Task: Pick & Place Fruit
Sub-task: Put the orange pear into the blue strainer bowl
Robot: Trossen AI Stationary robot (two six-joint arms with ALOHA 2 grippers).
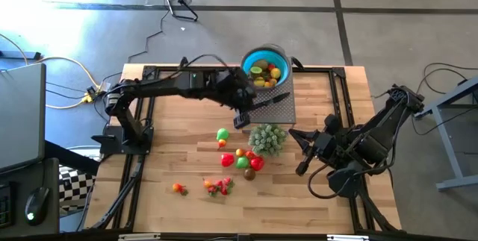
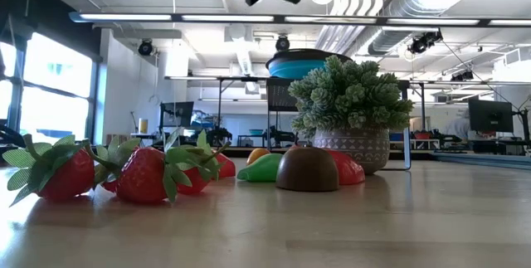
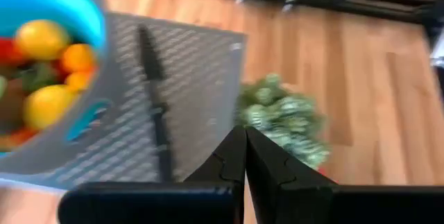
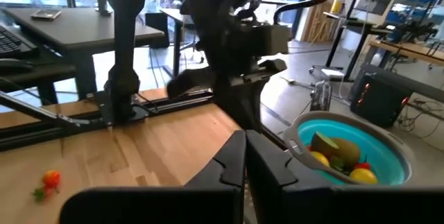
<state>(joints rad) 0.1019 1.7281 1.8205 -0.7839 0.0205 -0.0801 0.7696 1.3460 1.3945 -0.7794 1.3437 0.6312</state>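
Fruit (image 1: 239, 159): small toy pieces, in two groups. Main loose cluster of red, orange, green and brown pieces mid-table; a green piece (image 1: 222, 133) just beyond it; strawberries (image 1: 219, 186) and an orange-red piece (image 1: 179, 189) lie nearer the front edge. Yellow, orange, green pieces (image 1: 265, 72) sit in the blue bowl (image 1: 255, 54).

The left arm is reaching across the upper middle of the high view, its left gripper (image 1: 243, 119) pinched together and empty. The right gripper (image 1: 296, 151) is waiting at the right, fingers likewise pressed together.
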